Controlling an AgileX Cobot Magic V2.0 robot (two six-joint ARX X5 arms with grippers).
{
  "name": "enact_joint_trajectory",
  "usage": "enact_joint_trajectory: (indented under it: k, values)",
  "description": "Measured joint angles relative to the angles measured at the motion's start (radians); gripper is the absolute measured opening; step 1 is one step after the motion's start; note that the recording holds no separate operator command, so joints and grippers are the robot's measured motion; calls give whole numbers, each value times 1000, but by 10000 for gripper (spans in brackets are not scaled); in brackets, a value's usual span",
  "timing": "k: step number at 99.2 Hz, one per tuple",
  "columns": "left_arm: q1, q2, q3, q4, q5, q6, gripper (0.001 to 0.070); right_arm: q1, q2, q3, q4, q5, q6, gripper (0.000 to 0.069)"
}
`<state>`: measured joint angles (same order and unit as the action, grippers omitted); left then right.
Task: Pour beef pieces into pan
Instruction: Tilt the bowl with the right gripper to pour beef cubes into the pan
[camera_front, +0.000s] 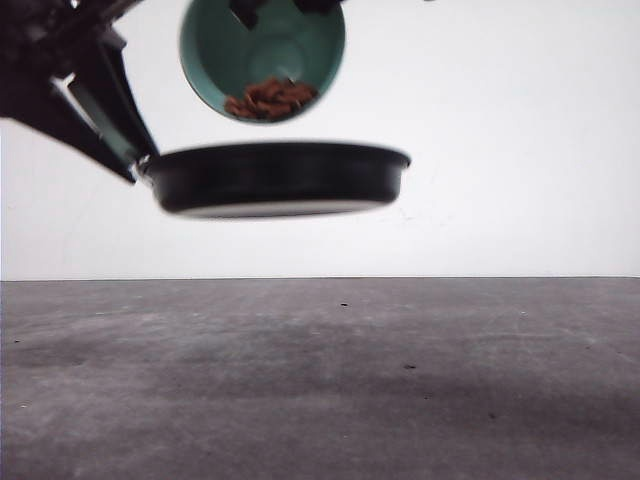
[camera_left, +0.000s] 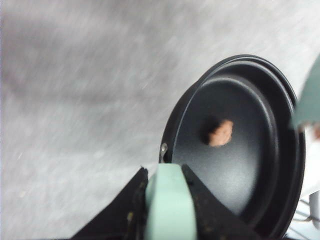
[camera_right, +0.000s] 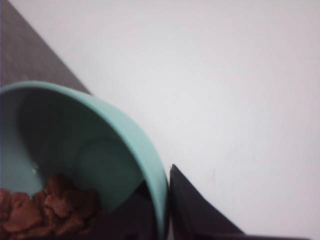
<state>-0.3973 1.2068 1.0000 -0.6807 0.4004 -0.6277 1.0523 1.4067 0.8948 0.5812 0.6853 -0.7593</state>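
The left hand (camera_left: 167, 220) is clamped on the mint-green handle (camera_left: 170, 205) of the pan (camera_front: 280, 178), its dark fingers (camera_left: 135, 210) pressed to either side of the handle, and it holds the black pan level in the air well above the grey worktop (camera_front: 320, 380). One reddish-brown beef piece (camera_left: 220, 133) lies on the pan's floor, out beyond the left hand near the pan's middle. The right hand (camera_right: 162, 210) grips the rim of a teal bowl (camera_front: 262, 55), one dark finger (camera_right: 200, 212) outside the wall and the other inside it, so it is closed on the bowl's edge. The bowl hangs tilted just above the pan, its mouth turned toward the front camera. The remaining beef pieces (camera_front: 270, 98) are heaped against the bowl's lowest rim, across the bowl from the right hand and directly over the pan.
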Motion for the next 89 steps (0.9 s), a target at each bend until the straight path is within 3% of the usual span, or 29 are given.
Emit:
enact_joint_trajectory:
  k: [44, 89]
  values:
    - [77, 0, 61, -90, -11, 38, 58, 0, 0, -1, 148, -146, -261, 17]
    - [81, 0, 61, -105, -9, 59, 58, -22, 0, -1, 183, -215, -363, 16]
